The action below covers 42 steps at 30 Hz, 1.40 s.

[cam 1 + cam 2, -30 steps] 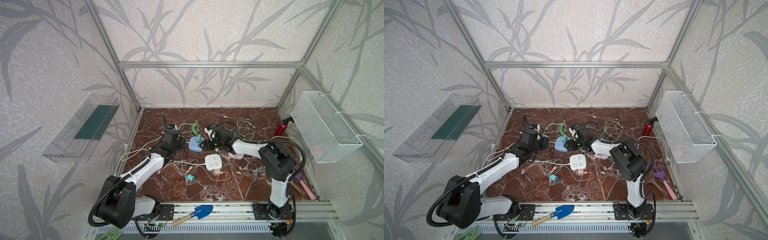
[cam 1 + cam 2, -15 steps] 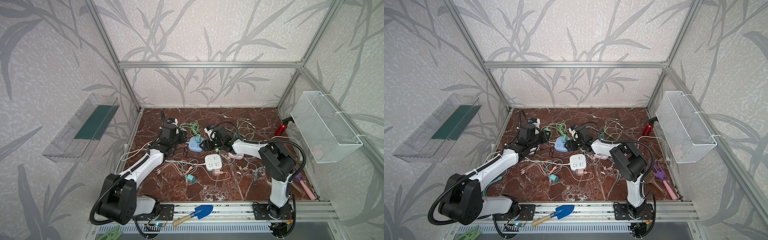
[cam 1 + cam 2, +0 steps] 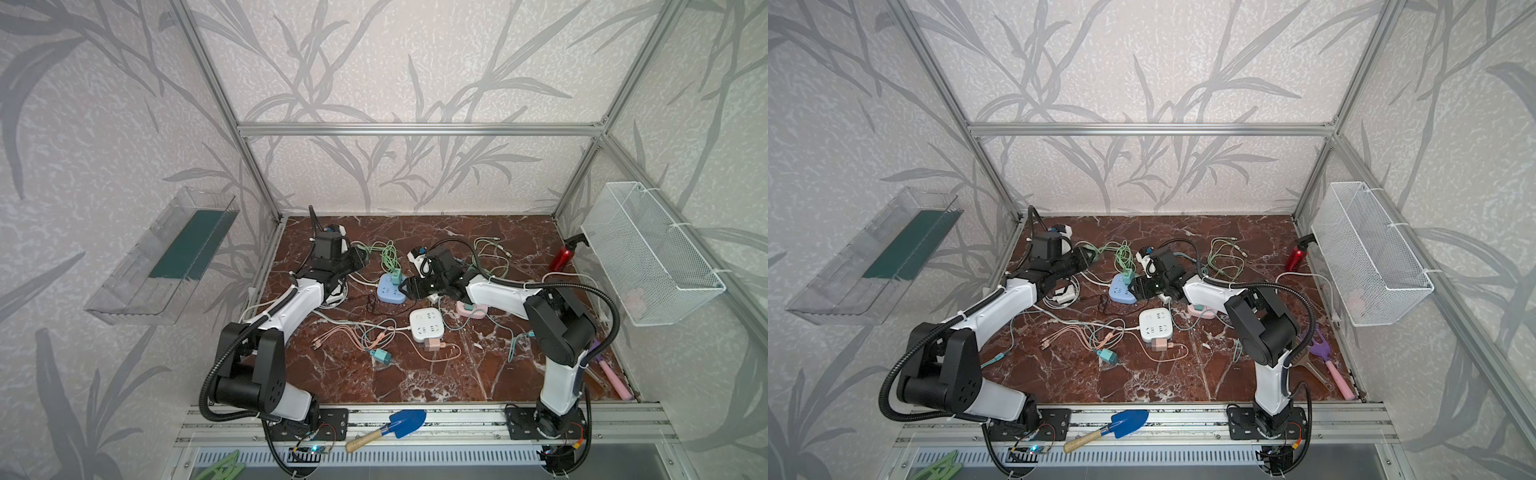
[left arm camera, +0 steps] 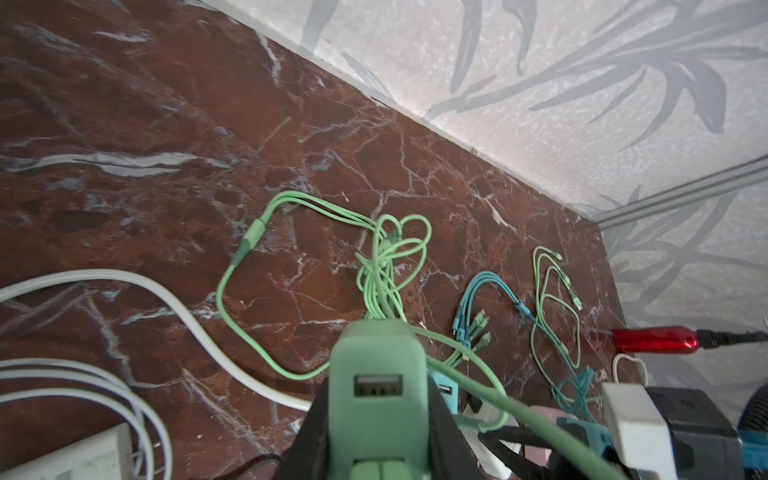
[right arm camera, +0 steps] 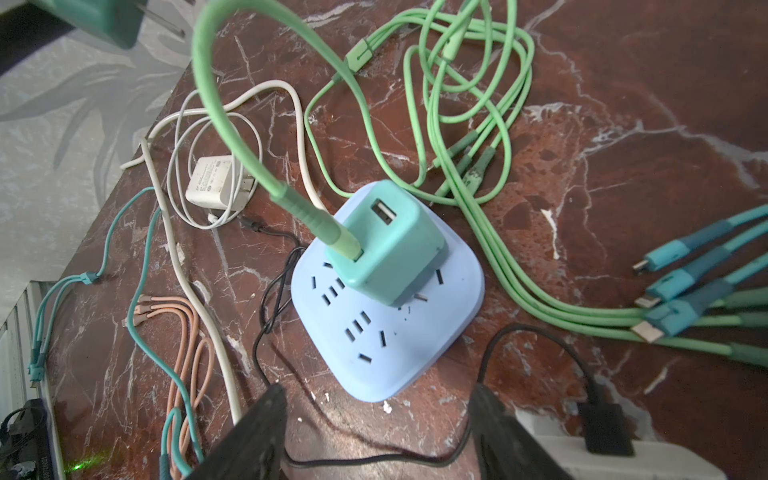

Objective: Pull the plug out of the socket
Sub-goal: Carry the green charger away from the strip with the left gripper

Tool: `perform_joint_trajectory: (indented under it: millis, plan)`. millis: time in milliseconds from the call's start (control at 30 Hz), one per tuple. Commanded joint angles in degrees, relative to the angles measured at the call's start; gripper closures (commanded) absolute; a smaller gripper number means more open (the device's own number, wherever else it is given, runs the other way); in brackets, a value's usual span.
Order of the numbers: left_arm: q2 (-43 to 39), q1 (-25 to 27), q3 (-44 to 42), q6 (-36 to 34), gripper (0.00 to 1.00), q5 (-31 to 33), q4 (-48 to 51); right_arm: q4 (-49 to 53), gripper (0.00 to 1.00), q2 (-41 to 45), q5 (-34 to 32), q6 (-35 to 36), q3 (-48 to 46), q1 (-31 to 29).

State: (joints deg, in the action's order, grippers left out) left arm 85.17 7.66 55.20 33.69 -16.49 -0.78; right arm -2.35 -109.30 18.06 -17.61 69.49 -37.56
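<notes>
Left end effector: clamped on a green plug; its prongs show bare in the right wrist view.
Right end effector: jaws partly spread and empty, poised at the near edge of the blue socket.
Task item: a teal plug sits upright in the blue socket on the surface, with a green cable attached.
Step in hand: probably lifting the held green plug away with the left gripper.
Next move: carry the green plug farther off and open the left jaws to let it go. The socket looks unfixed and may lift with the teal plug.

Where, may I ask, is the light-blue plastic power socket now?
The socket lies centrally in both top views, beside the right gripper, under a teal cube-shaped charger.
</notes>
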Motion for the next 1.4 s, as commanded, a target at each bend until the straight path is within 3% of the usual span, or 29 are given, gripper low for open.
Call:
perform_joint_trajectory:
  millis: [0,333,467,633,833,1000,1367]
  plan:
    - [0.44,-2.54,2.98,2.09,0.82,-3.00,-1.16,3.32,0.30,2.07,-0.16,2.08,2.97,-0.06]
    - [8.33,-6.02,13.37,3.02,0.82,-9.18,-1.49,4.55,0.29,-0.94,0.07,3.53,5.90,-0.10]
    - [14.65,-6.25,18.85,5.15,0.83,-16.40,-4.81,4.64,0.28,-2.33,-0.42,4.33,7.54,-0.23]
    - [22.32,-5.12,26.53,9.30,0.84,-23.62,-10.82,6.20,0.27,-3.72,-0.75,4.94,9.46,-0.23]
    - [26.09,-1.67,33.13,4.48,0.84,-25.20,-6.88,6.41,0.27,-4.42,-1.44,5.47,9.83,0.01]
    - [27.82,0.70,34.33,5.14,0.84,-28.29,-10.12,5.77,0.27,-4.95,-0.89,4.95,9.79,0.71]
    - [24.68,-2.13,29.12,2.21,0.82,-19.62,-2.02,6.62,0.26,-5.72,-2.08,6.47,11.00,0.58]
